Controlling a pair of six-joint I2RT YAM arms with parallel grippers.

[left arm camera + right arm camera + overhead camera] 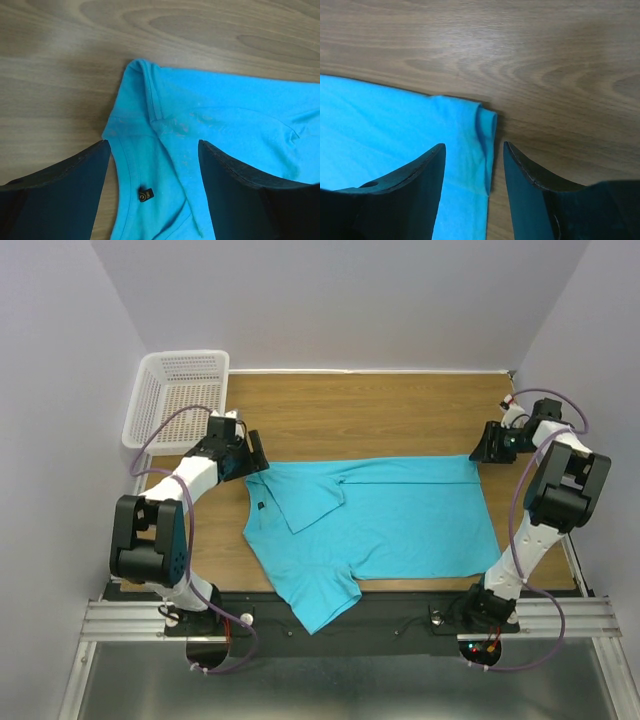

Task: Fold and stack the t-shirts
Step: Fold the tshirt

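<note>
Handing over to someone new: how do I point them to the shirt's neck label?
On the wooden table lies one turquoise shirt, its neck end by the left gripper. Just inside the neckline sits the label: a small dark square, the only dark mark on the cloth.

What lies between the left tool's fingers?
The neck edge of the t-shirt, with its small dark label, flat on the table; the left wrist view shows it.

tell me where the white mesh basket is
In the top view the white mesh basket sits at the table's far left corner, just beyond the left gripper.
</note>
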